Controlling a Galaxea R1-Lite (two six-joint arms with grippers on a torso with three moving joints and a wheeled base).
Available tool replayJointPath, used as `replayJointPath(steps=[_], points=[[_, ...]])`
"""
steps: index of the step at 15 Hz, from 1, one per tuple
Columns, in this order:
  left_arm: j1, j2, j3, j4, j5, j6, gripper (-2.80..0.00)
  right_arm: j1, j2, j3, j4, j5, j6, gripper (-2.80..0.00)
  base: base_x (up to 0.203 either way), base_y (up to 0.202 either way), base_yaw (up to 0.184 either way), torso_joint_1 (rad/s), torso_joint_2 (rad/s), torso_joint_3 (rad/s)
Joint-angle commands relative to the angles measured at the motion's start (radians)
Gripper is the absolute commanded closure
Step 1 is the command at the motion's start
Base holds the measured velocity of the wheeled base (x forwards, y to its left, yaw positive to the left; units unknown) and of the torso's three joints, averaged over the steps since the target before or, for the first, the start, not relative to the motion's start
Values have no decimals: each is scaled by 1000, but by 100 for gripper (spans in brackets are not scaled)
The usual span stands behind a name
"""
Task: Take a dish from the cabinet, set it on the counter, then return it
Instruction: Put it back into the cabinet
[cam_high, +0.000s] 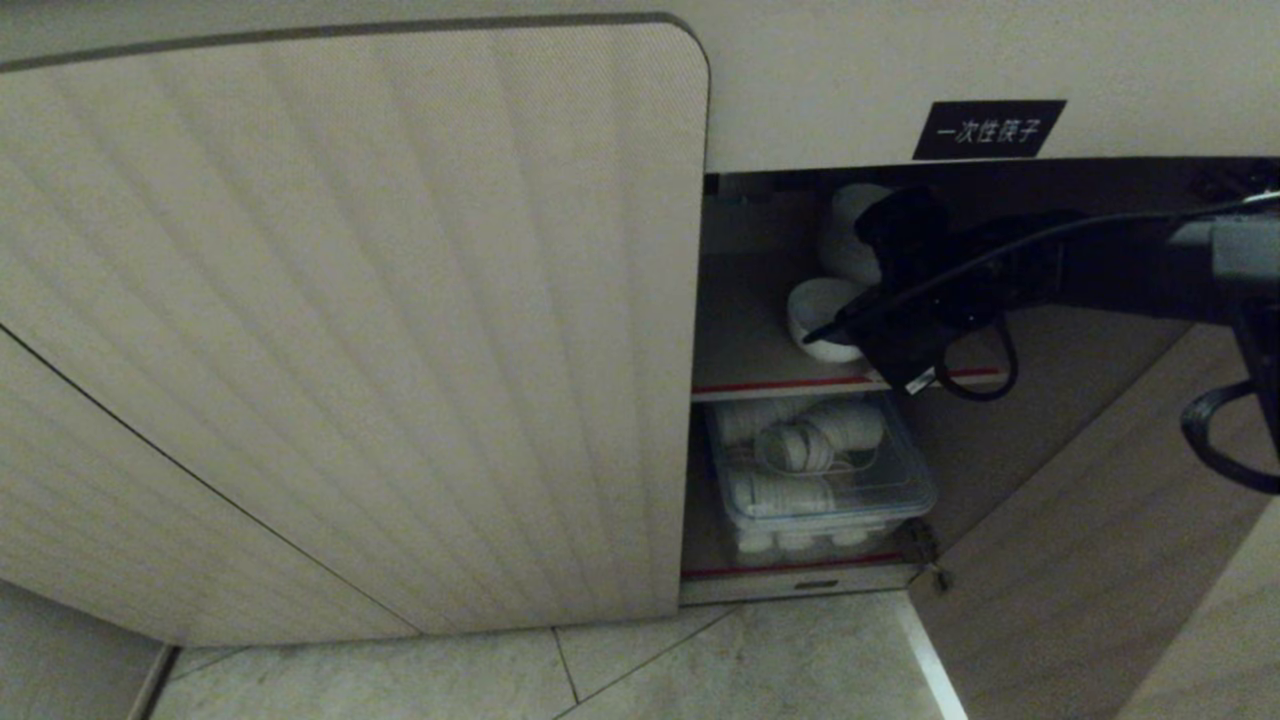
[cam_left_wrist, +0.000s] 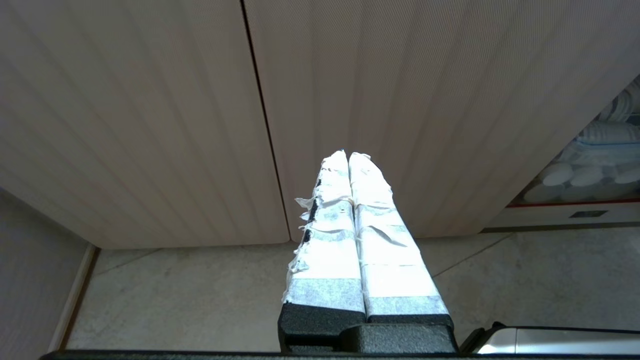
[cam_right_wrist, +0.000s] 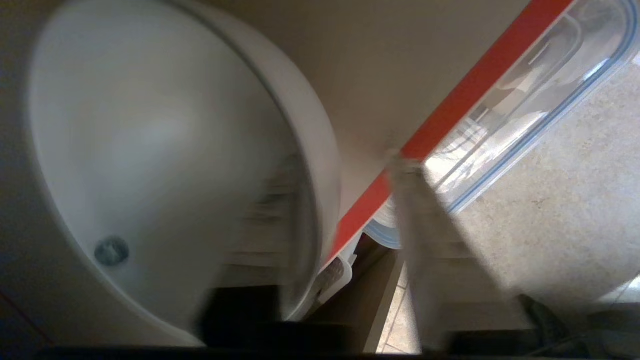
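White ceramic dish sits on the cabinet's upper shelf, near the red front edge. Our right claw straddles its rim at the dish's front, fingers parted, one inside, one outside, not clamped. Left claw clenched, parked before the closed door.

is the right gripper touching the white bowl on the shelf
Cannot tell. In the right wrist view the right gripper straddles the rim of the dish, one finger inside, one outside, but blur hides any contact or gap.
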Motion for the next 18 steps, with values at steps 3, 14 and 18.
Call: replayJointPath(steps=[3, 14, 18], points=[[0, 0, 0, 0, 1, 0, 0, 1, 0, -1, 1, -3, 7, -280, 0, 0, 0, 0, 0, 0], [0, 0, 0, 0, 1, 0, 0, 3, 0, 6, -1, -57, -48, -280, 0, 0, 0, 0, 0, 0], [0, 0, 0, 0, 1, 0, 0, 4, 4, 7, -28, -86, -90, -280, 0, 0, 0, 0, 0, 0]])
